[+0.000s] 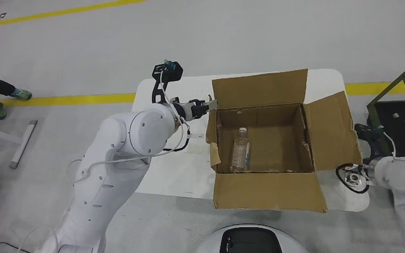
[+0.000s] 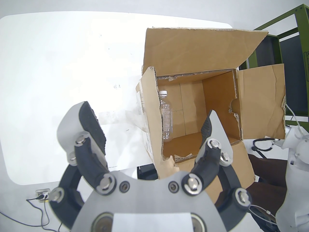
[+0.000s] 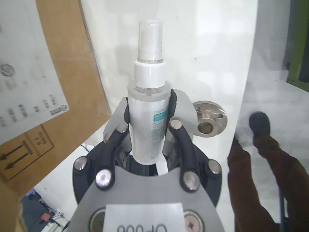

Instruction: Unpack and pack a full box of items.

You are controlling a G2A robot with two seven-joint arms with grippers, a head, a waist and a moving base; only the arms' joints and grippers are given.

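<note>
Right hand [image 3: 149, 102]: clamped on a clear spray bottle [image 3: 149, 73], fingers pinching the lower body, capped nozzle pointing away from the wrist. We note the bottle sits outside the cardboard box [image 1: 266, 88], just beside its right outer wall and above the white worktop [image 1: 171, 180], near a metal flange [image 3: 209, 119] on that surface. Left hand [image 2: 148, 112]: fingers spread wide, holding nothing, poised at the box's far left corner close to the upright torn flap. We cannot tell whether it touches the cardboard. Inside the box we see one clear water bottle [image 1: 240, 150], lying on its side against the left wall. All four flaps are open, the right one splayed outward toward the right arm. Whether the spray bottle is coming out or going in, we cannot say from this alone. Risks, as we judge them: the grip is low on a smooth round body, so the bottle may pivot or slide if the arm swings fast. The splayed right flap lies between hand and opening, and a low path over it could catch the bottle or drag the box. A shove on the light box could roll the water bottle. The left hand, so near the torn flap, may snag it if it closes or descends.
</note>
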